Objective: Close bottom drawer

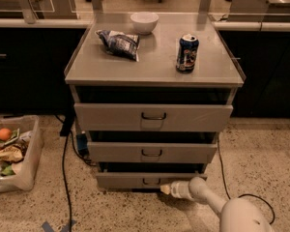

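Note:
The bottom drawer (130, 180) is the lowest and narrowest of three grey metal drawers, with a small dark loop handle (151, 181) at its centre. Its front stands only a little proud of the cabinet, with a dark gap above it. My gripper (165, 189) comes in low from the lower right on a white arm. Its tip rests against the drawer front just right of the handle. The middle drawer (152, 152) and the top drawer (153, 117) also stand slightly out.
On the cabinet top (154, 64) are a white bowl (144, 22), a crumpled chip bag (119, 43) and a blue can (187, 53). A clear bin (12, 153) of items sits on the floor at left. Black cables (64, 178) run across the floor.

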{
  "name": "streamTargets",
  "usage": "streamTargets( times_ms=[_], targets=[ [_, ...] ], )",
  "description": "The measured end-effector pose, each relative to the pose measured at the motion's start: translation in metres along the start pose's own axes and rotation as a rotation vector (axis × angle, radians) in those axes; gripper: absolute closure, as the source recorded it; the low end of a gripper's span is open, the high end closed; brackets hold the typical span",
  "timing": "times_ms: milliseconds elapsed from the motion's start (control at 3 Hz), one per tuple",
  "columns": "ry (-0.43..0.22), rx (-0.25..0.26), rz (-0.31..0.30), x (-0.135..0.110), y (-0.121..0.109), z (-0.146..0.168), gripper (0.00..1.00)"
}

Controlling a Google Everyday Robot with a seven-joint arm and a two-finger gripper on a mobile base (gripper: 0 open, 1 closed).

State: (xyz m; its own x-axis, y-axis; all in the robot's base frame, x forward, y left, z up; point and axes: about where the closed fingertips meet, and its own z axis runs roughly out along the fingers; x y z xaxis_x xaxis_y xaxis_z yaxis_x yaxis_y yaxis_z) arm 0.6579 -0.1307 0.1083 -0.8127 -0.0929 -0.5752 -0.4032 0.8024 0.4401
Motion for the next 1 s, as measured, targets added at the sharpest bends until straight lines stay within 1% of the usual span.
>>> streamTargets(
  times_ms=[333, 667, 1000],
  targets=[
    [0.0, 0.0, 0.0, 0.0, 0.0, 0.0, 1.0],
    [0.002, 0.02, 0.0, -0.001, -0.003, 0.005, 1.0],
    [-0.026, 0.024, -0.004, -0.008, 0.004, 0.022, 1.0]
  ],
)
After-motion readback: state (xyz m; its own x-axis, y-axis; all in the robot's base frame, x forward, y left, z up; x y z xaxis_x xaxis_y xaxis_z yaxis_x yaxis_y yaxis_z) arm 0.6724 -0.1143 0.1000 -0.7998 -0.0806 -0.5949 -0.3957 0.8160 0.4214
